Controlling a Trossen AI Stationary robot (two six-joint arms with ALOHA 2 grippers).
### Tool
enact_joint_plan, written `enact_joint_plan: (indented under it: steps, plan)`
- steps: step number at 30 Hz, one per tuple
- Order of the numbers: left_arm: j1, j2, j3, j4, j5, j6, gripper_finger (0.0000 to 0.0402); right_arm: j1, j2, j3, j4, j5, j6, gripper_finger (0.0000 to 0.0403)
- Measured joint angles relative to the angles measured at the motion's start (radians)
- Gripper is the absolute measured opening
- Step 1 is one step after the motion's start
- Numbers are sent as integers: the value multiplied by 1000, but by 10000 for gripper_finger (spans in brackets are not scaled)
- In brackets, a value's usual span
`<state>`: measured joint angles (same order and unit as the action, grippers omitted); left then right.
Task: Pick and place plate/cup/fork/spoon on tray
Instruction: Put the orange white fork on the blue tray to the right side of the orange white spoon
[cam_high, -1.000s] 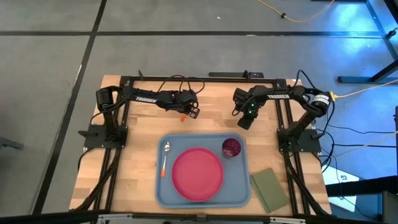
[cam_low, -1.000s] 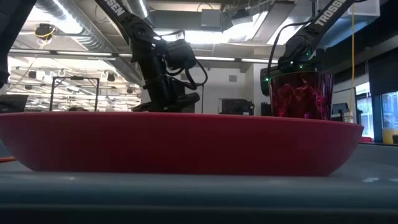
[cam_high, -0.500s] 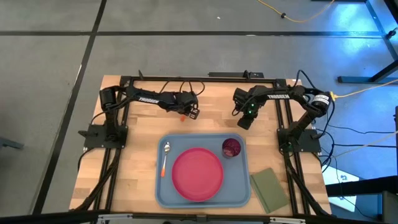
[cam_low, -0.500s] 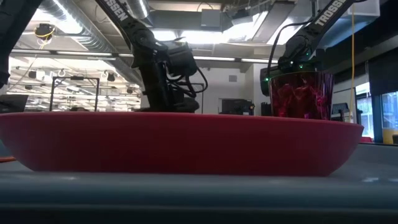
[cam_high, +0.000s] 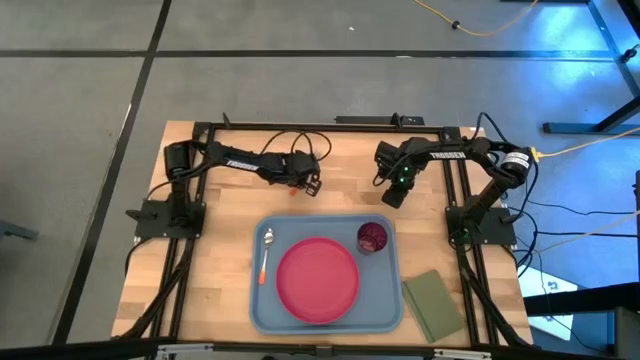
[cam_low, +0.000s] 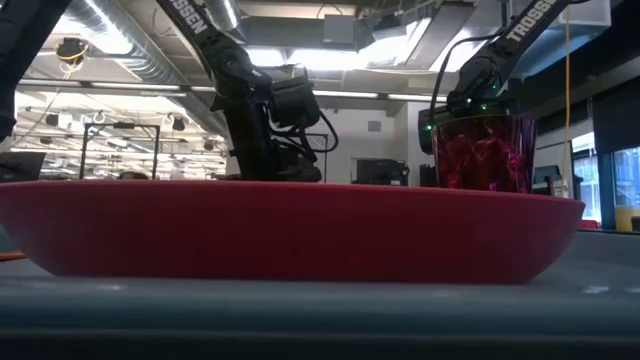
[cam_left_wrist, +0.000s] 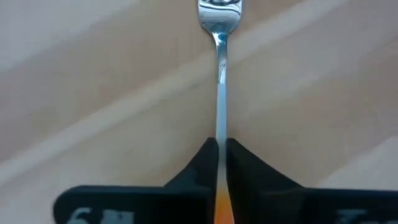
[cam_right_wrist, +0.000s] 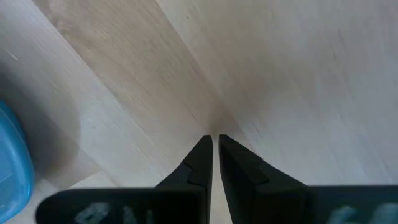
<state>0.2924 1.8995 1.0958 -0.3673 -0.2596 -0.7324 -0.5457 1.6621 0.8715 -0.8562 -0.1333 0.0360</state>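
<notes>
One plate (cam_high: 317, 279), cup (cam_high: 372, 237), spoon (cam_high: 266, 250) on tray (cam_high: 390, 305); left hand (cam_left_wrist: 221, 152) grasping fork (cam_left_wrist: 219, 68); right hand (cam_right_wrist: 215, 146) clenched, empty.

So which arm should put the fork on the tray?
The left one. Its claw is already shut on the fork, over the wood behind the tray. The right claw is shut on nothing, about as far back, by the cup side.

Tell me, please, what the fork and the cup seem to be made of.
Fork: the head and neck look like polished metal, mirror-bright with reflections; the orange handle is probably plastic. Cup: likely plastic or glass, dark red and translucent, since light shows through it.
</notes>
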Motion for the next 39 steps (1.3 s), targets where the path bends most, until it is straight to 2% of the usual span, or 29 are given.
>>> enact_joint_plan:
  steps: [9, 13, 19, 23, 26, 28, 33, 36, 39]
  plan:
    - [-30, -140, -2, -74, -35, -37, 2, 0, 0, 0, -1, 0, 0, 33]
    - [-96, -195, -2, -177, -27, -126, 1, 0, 0, 0, -1, 0, -5, 33]
    - [-220, -218, -2, -299, -82, -285, 1, 0, 0, -1, -1, -1, -17, 33]
    - [-232, -215, -2, -290, -110, -298, 0, 0, 0, -1, -1, -1, -15, 33]
    - [-221, -214, -2, -239, -159, -223, 0, 0, 0, -1, -1, -1, -14, 33]
    - [-194, -214, -2, -167, -135, -144, 0, 0, 0, -1, -1, -1, -14, 33]
    - [-97, -198, 1, 48, 46, 21, 10, 0, 0, -2, -1, -2, -13, 33]
    - [-46, -173, 0, 85, 112, 92, 27, 0, 0, -3, 0, -2, -14, 33]
    - [-4, -130, 0, 82, 191, 96, 47, 0, 0, -14, 0, -2, -16, 33]
